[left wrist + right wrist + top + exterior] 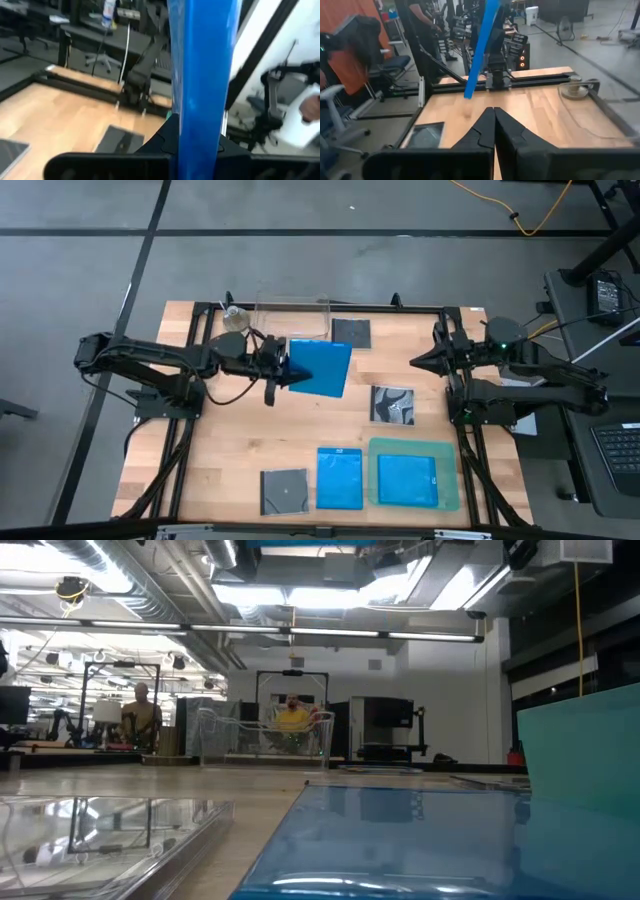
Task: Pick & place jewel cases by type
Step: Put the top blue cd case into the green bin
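Note:
My left gripper [283,370] is over the table's middle, shut on a bright blue jewel case [322,367]. The right wrist view shows that case [479,50] edge-on and tilted, above the wood. My right gripper [415,362] waits shut at the table's right side, pointing left. A second blue case [340,478] and a dark grey case [284,490] lie flat at the near edge. A third blue case [407,478] lies in the green tray [450,450]. A dark case [350,333] lies near the far edge, and the patterned one [392,404] right of the middle. My left gripper pinches the blue case between its two fingers [162,142] at the case's left edge [200,117], coming level from the table's left. The case is lifted clear of the table and stands tilted on edge, reaching from the fingers toward the table's right.
A clear plastic tub [290,320] stands at the far edge, just beyond the held case. A small round object [235,318] lies left of it. A black frame [200,308] rims the table. Bare wood lies around the table's middle. People stand in the room behind [290,718].

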`<action>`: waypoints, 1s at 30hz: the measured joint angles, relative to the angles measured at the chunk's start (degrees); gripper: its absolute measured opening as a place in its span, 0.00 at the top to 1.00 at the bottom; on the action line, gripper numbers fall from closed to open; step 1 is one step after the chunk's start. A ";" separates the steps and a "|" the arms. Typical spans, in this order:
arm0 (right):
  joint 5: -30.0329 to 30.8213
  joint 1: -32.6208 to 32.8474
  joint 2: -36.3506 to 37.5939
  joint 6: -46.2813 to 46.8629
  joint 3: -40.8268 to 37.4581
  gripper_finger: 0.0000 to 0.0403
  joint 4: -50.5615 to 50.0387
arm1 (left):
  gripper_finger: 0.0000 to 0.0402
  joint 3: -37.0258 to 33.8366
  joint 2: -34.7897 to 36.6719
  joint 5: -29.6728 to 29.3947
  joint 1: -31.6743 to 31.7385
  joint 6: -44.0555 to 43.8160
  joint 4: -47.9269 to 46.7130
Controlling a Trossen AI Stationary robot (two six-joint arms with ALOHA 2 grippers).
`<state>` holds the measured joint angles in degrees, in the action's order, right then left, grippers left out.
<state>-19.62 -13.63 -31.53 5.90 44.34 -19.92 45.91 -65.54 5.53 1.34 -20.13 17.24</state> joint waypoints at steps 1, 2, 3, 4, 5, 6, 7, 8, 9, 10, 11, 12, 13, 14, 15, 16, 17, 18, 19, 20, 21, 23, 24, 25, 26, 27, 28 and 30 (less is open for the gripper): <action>0.00 0.00 -0.02 0.94 0.00 0.99 0.06 | 0.97 0.00 0.09 0.03 -0.24 0.58 -1.20; 0.00 -0.02 -0.02 1.39 0.00 0.98 0.04 | 0.97 0.00 0.11 0.04 -0.42 1.02 -2.17; 0.00 -0.02 -0.02 1.60 0.00 0.98 0.02 | 0.97 0.00 0.11 0.12 -0.57 1.36 -2.89; 0.01 -0.02 -0.06 1.64 0.00 0.98 0.04 | 0.97 0.00 0.11 0.29 -0.66 1.50 -3.57; 0.01 -0.01 -0.09 1.66 0.00 0.98 0.02 | 0.97 0.00 0.11 0.72 -0.73 1.88 -4.08; 0.00 0.00 -0.09 1.72 0.00 0.98 0.04 | 0.97 0.00 0.11 1.24 -0.90 2.40 -4.50; 0.00 0.00 -0.09 1.80 0.00 0.98 0.06 | 0.97 0.00 0.11 2.10 -1.01 3.21 -4.90; 0.01 0.00 -0.09 2.06 0.00 0.98 0.24 | 0.97 0.00 0.11 2.77 -1.14 4.09 -5.17; 0.02 0.00 -0.09 2.82 0.00 0.98 0.73 | 0.97 0.00 0.11 3.10 -1.39 4.92 -5.30; 0.02 0.00 -0.09 3.25 0.00 0.98 1.40 | 0.97 0.00 0.11 3.15 -1.64 5.58 -5.32; 0.02 0.00 -0.09 3.93 0.00 0.98 1.91 | 0.97 0.00 0.11 3.23 -1.83 6.15 -5.30; 0.02 0.00 -0.09 4.28 0.00 0.98 2.46 | 0.97 0.00 0.11 3.26 -2.04 6.73 -5.28; 0.02 0.00 -0.09 4.47 0.00 0.98 3.05 | 0.97 0.00 0.11 3.25 -2.15 7.17 -5.27; 0.02 0.00 -0.09 4.59 0.00 0.98 3.26 | 0.97 0.00 0.11 3.25 -2.21 7.31 -5.27; 0.02 0.00 -0.09 4.79 0.00 0.98 3.35 | 0.97 0.00 0.11 3.23 -2.21 7.33 -5.27; 0.02 0.00 -0.09 4.92 0.00 0.97 3.59 | 0.97 0.00 0.11 3.23 -2.20 7.36 -5.27; 0.02 0.00 -0.09 4.94 0.00 0.97 3.67 | 0.97 0.00 0.11 3.23 -2.18 7.42 -5.27; 0.02 0.00 -0.09 4.64 0.00 0.97 3.63 | 0.97 0.00 0.11 3.20 -2.18 7.44 -5.25; 0.03 0.00 -0.09 4.41 0.00 0.97 3.63 | 0.97 0.00 0.11 3.19 -2.18 7.44 -5.21; 0.03 0.00 -0.09 4.34 0.00 0.97 3.65 | 0.97 0.00 0.11 3.18 -2.18 7.44 -5.07; 0.03 0.00 -0.09 4.35 0.00 0.97 3.63 | 0.97 0.00 0.11 3.13 -2.18 7.61 -4.97; 0.04 0.00 -0.09 4.32 0.00 0.98 3.63 | 0.97 0.00 0.11 3.01 -2.18 8.97 -4.99; 0.04 0.00 -0.09 4.31 0.00 0.98 3.63 | 0.97 0.00 0.11 3.00 -2.21 9.78 -4.99; 0.04 0.00 -0.09 4.30 0.00 0.98 3.65 | 0.97 0.00 0.11 2.97 -2.32 10.44 -4.93; 0.29 0.00 -0.09 4.28 0.00 0.98 3.65 | 0.97 0.00 0.11 2.72 -2.42 10.94 -4.72; 0.71 0.00 -0.09 4.08 0.00 0.98 3.67 | 0.97 0.00 0.11 2.34 -2.50 11.23 -4.32; 1.51 0.00 -0.09 3.83 0.00 0.97 3.79 | 0.97 0.00 0.11 2.04 -2.65 11.39 -3.78; 3.22 -0.01 -0.09 2.82 0.00 0.97 4.60 | 0.97 0.00 0.11 1.07 -3.12 12.06 -2.70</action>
<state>-16.39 -13.64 -31.62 8.72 44.34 -15.32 45.91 -65.43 6.59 -1.78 -8.06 14.54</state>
